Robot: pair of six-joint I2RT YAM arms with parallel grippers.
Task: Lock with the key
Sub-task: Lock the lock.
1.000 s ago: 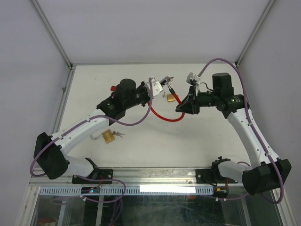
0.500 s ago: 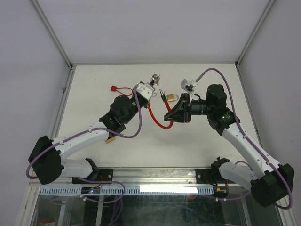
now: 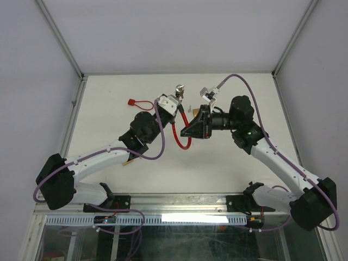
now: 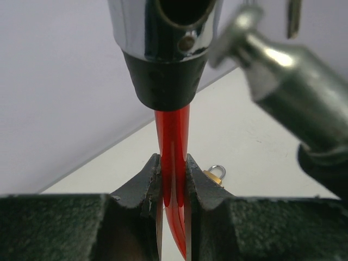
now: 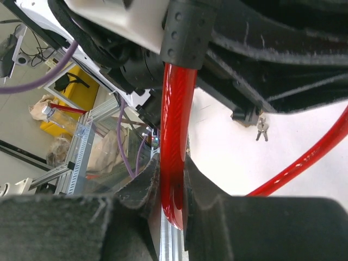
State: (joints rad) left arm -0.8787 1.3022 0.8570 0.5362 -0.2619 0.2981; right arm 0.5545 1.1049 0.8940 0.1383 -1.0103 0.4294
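Note:
A red cable lock (image 3: pixel 182 142) hangs between both grippers above the table. My left gripper (image 3: pixel 175 110) is shut on the red cable (image 4: pixel 173 147) just below its black and chrome lock head (image 4: pixel 168 49). A metal end piece (image 4: pixel 280 76) points in from the right, with a key blade (image 4: pixel 294 16) at the top edge. The lock head also shows in the top view (image 3: pixel 179 89). My right gripper (image 3: pixel 185 132) is shut on the red cable (image 5: pixel 173 136) below a black collar (image 5: pixel 187 24), close beside the left gripper.
A small brass padlock (image 4: pixel 215 175) lies on the white table (image 3: pixel 228 157). Another brass padlock (image 3: pixel 127 162) peeks from under the left arm, and a pair of small keys (image 5: pixel 262 129) lies on the table. A red tag (image 3: pixel 136 101) lies at the back left.
The right arm has swung left and brought its gripper close to the left gripper. The cable loop has tightened. The left arm raised the lock head, then held it.

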